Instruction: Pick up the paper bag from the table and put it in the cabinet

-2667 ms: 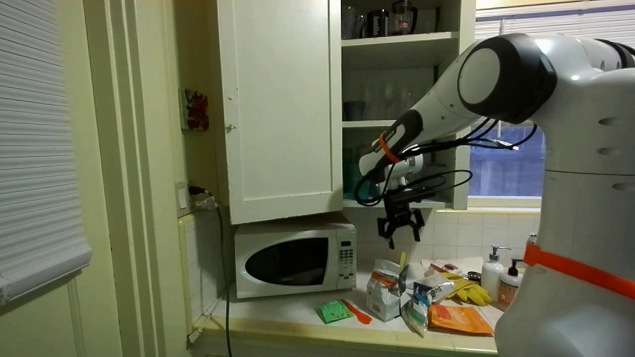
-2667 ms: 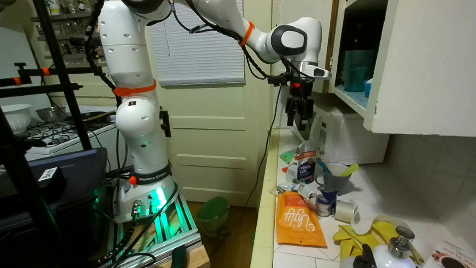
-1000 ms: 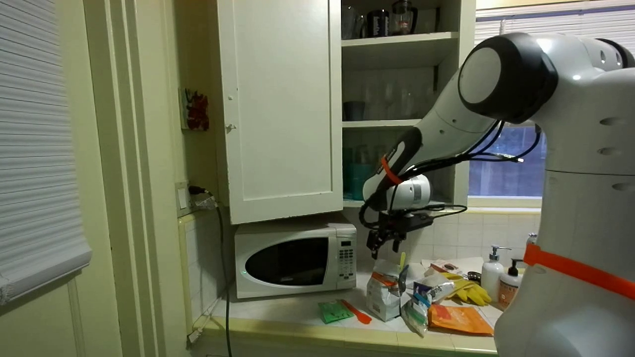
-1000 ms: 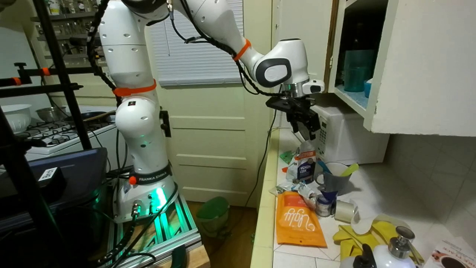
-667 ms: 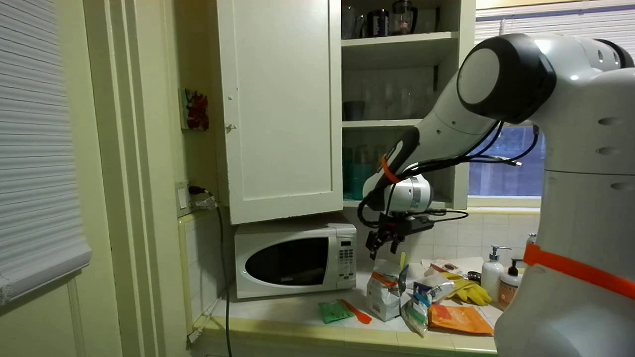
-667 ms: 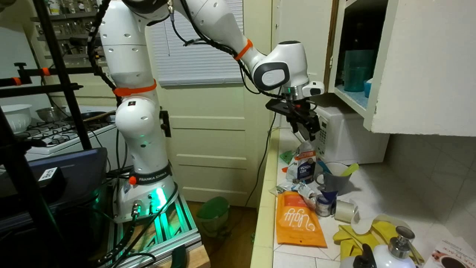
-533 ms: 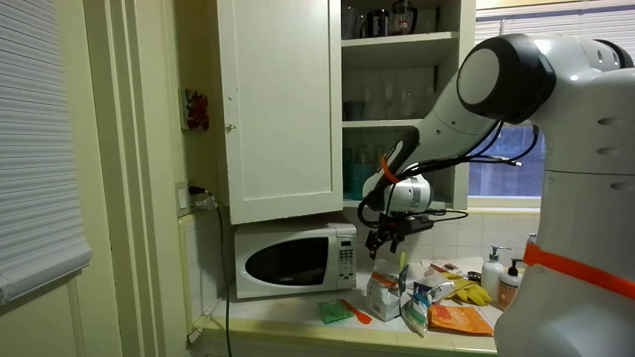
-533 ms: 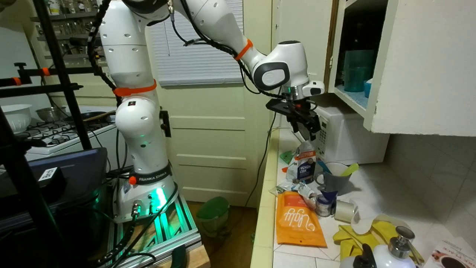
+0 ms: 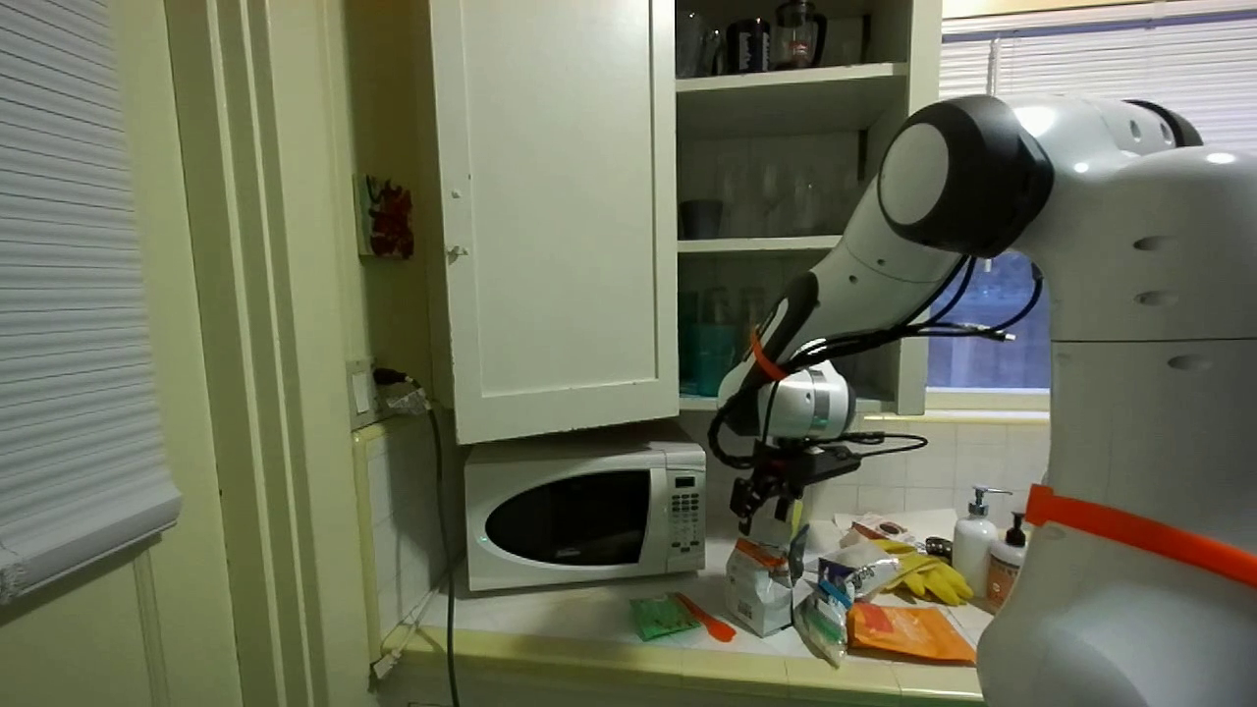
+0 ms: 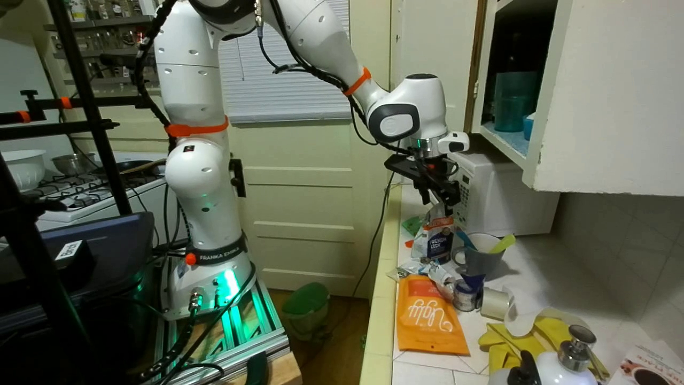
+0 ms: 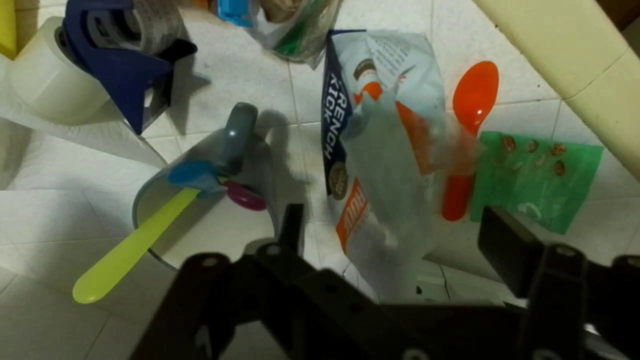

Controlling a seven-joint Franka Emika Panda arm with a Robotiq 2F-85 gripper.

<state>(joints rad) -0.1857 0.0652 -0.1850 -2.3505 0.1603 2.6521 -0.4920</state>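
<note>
The gripper point(image 11: 400, 240) is released: its jaws stand well apart, and in the wrist view the top of the paper bag point(image 11: 387, 150) comes between them. Whether either finger touches the paper, I cannot tell. The bag stands on the worktop point(image 9: 565, 617), printed in dark blue, orange and white.

Just beside it in the wrist view is a grey mug point(image 10: 483, 266) with a yellow-green handle point(image 11: 125, 255) sticking out over the rim; on the bag's opposite side a red spoon point(image 11: 477, 92) lies next to a green packet point(image 11: 540, 180). In an exterior view that packet sits in front of the white microwave point(image 9: 589, 452).

Farther along the worktop are an orange packet point(image 10: 430, 321), lying flat, a pale roll of tape point(image 10: 496, 303), yellow gloves point(image 9: 928, 574) and pump bottles point(image 9: 972, 555). Above hangs the white cabinet point(image 9: 791, 81), its door point(image 9: 560, 216) open, with a teal container point(image 10: 513, 101) on a low shelf.
</note>
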